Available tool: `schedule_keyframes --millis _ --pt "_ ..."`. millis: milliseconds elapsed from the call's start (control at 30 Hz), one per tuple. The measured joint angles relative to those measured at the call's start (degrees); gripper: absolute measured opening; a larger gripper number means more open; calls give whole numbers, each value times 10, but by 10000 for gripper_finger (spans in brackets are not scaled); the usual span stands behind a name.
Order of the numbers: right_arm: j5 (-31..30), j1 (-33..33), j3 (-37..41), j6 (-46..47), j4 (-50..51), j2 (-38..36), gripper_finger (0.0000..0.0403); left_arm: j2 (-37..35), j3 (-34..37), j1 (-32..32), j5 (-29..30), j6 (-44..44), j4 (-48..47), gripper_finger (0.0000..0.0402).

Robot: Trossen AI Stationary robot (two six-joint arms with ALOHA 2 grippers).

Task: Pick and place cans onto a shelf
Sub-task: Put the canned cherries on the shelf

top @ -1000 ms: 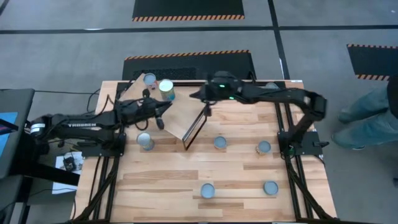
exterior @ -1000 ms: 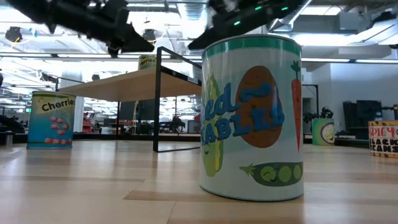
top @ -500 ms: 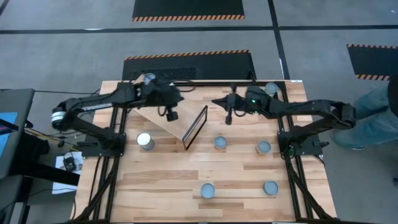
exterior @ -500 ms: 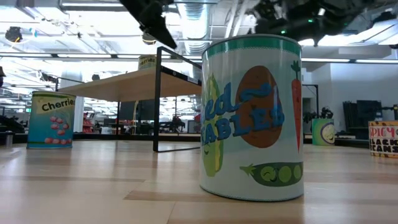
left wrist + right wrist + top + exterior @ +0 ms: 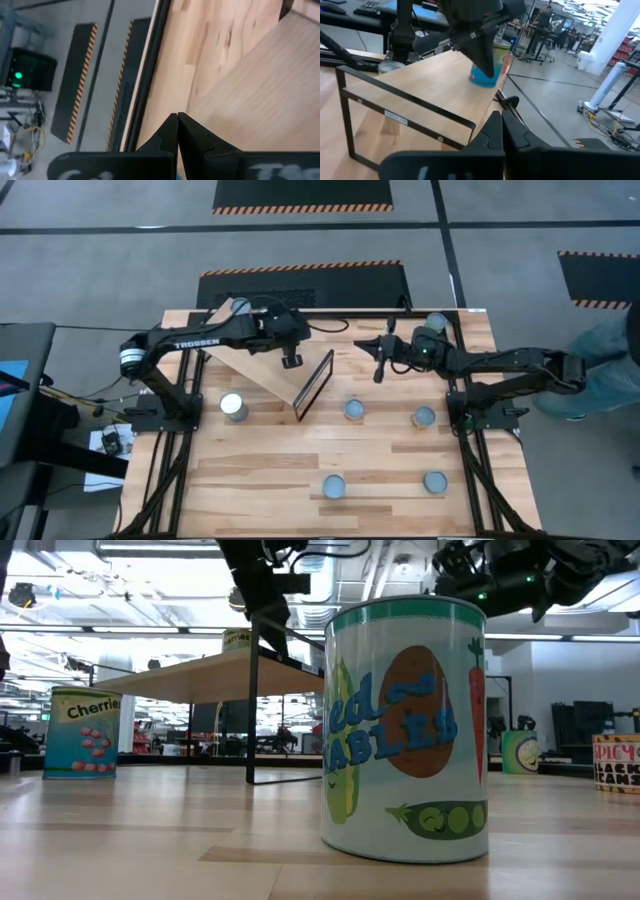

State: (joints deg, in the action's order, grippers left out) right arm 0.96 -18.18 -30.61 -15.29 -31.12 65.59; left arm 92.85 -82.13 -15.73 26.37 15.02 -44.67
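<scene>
Light wood makes up the slanted shelf (image 5: 262,368), which stands at the far left of the surface (image 5: 280,470) with its dark-framed end (image 5: 313,383) turned toward the middle. Two cans already sit on it near its far left corner: one with a silvery top (image 5: 240,306) beside the left arm in the high view, and a teal-labelled one (image 5: 489,64) that the right wrist view shows on the boards behind the left arm's fingers. The left hand (image 5: 291,360) hangs above the shelf, its fingers (image 5: 176,131) pressed together with nothing between them, touching neither board nor can. The right hand (image 5: 380,367) hovers over the far middle of the surface, just right of the shelf's framed end, fingers likewise closed and empty. The step in hand looks like going for the next can, so the hand that goes should spread its fingers wide before descending and come straight down over a round top. The nearest candidates are the can at the left (image 5: 233,407), near the shelf's lower side, for the left arm, and the can at the far right edge (image 5: 436,323) or the one just right of the frame (image 5: 354,409) for the right. Three more wait on the right and near side (image 5: 424,417) (image 5: 434,481) (image 5: 333,486). Lifting clear of the dark frame before swinging over the shelf would avoid knocking it.
</scene>
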Motion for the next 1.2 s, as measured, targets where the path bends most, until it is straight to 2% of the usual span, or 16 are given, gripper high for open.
schedule_keyframes --millis 467,1200 --pt "2 -3 0 -11 5 3 3 -9 0 23 32 -26 -61 0" --pt "3 -3 0 -12 5 3 3 -9 0 -5 58 -41 -83 0"
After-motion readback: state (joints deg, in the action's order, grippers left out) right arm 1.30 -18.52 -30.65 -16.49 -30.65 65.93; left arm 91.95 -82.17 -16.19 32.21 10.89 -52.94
